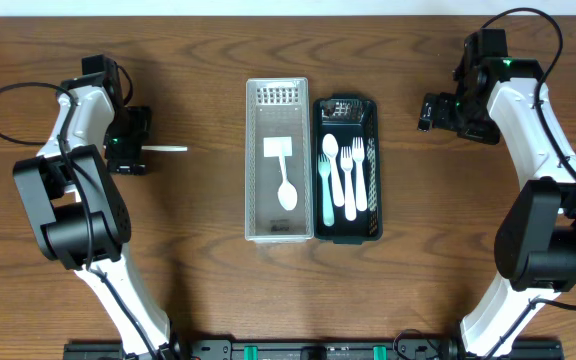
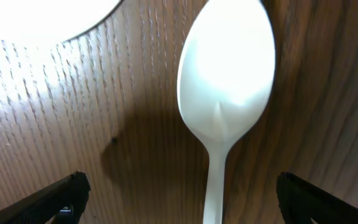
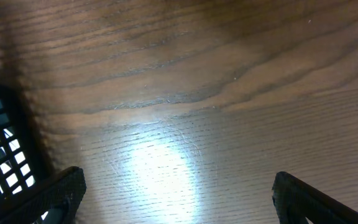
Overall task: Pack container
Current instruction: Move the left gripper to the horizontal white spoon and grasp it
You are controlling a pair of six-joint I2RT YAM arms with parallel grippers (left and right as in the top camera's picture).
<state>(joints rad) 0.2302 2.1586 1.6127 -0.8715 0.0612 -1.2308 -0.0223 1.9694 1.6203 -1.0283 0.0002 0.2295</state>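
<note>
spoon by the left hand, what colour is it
The spoon is white, clearest in the left wrist view.

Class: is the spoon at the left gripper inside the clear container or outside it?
Outside. The spoon lies on the table, left of the clear container, between the fingers of the open left gripper.

The table under me is grained wood with a sheen. The spoon is smooth, glossy white plastic; the basket, black plastic mesh.
</note>
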